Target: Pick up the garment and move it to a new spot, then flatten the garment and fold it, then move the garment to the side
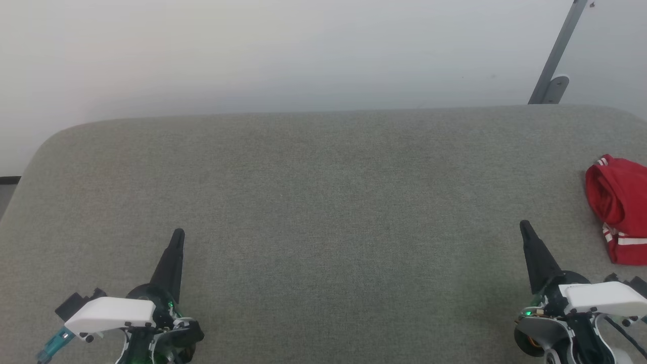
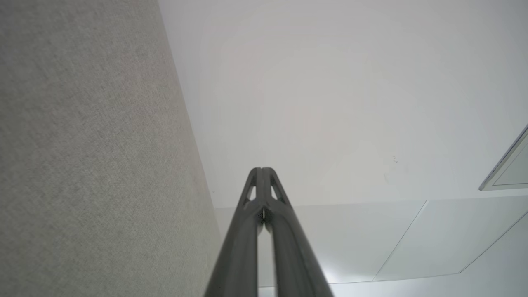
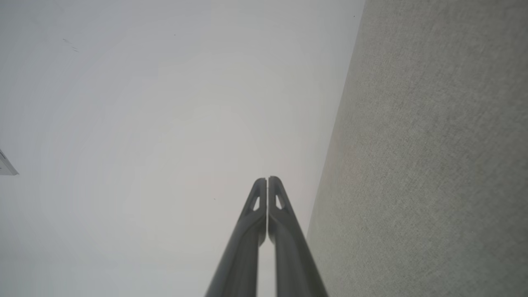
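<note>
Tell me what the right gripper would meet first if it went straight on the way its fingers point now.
Probably the pale wall. The right gripper, shut, points over the grey padded surface toward it, nothing between. The garment lies to its right, off that line. Depth is unclear.

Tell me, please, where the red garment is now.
In the head view, the red garment lies folded at the right edge of the grey surface, ahead and right of the right tool.
</note>
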Motion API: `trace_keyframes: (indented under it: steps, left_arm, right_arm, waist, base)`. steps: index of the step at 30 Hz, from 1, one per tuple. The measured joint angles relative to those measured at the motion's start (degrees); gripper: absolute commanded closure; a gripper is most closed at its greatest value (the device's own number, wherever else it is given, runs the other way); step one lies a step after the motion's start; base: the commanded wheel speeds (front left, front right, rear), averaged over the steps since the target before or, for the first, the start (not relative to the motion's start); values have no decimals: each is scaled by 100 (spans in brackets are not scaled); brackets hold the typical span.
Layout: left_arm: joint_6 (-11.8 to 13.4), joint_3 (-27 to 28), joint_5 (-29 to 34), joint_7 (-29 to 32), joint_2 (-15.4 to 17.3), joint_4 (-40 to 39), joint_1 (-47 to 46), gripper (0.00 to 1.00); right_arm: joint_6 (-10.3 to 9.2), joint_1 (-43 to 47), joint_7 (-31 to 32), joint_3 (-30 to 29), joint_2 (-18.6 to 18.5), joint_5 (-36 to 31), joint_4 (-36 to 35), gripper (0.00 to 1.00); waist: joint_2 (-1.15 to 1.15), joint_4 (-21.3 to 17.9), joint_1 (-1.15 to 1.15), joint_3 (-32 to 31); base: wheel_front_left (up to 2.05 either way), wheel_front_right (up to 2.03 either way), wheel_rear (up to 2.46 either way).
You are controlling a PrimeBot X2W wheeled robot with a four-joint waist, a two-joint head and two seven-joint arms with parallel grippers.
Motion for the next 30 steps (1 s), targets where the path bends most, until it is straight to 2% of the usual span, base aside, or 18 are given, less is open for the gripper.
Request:
trace_keyframes:
  steps: [30]
  left_arm:
    - [0, 0, 0, 0, 0, 0, 0, 100]
  right_arm:
    - [0, -1, 0, -1, 1, 0, 0, 100]
  waist:
    - [0, 0, 0, 0]
  base:
    - [0, 0, 0]
